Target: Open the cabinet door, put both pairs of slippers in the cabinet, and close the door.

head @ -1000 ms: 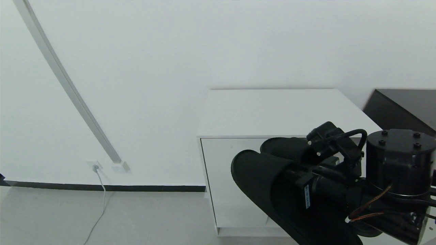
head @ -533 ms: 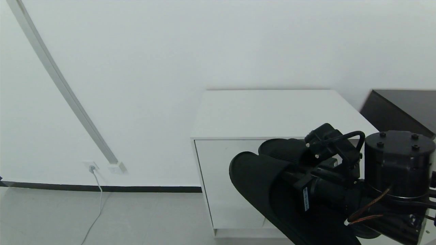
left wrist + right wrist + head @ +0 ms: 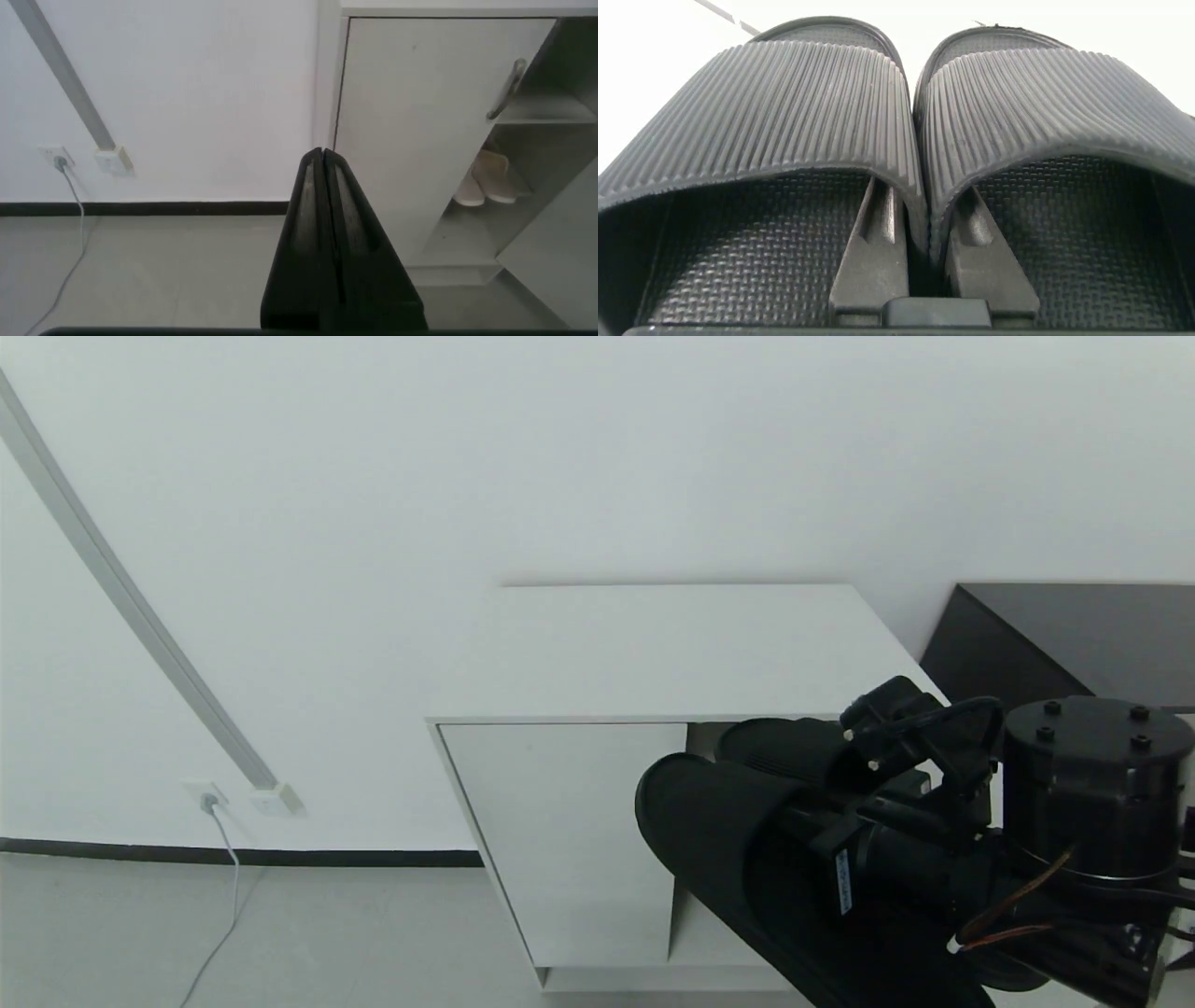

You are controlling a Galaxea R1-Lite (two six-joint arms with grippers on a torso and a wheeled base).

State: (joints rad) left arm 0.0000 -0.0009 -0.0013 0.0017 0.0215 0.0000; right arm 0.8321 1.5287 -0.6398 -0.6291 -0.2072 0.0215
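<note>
One pair of pale slippers [image 3: 486, 179] already lies inside the white cabinet [image 3: 653, 653], whose door [image 3: 560, 840] stands open. The right gripper [image 3: 920, 238] clamps the black ribbed rubber slippers [image 3: 719, 831] together before the opening; the left gripper [image 3: 323, 161] is empty, fingers together. Placing these and closing the door remain.

Home-like hallway, sparse: white shoe cabinet [image 3: 653, 653] with 1 pair of pale slippers [image 3: 486, 177] inside, bare white wall [image 3: 560, 457], grey floor [image 3: 112, 933], black baseboard [image 3: 327, 857], wall socket [image 3: 207, 796].
</note>
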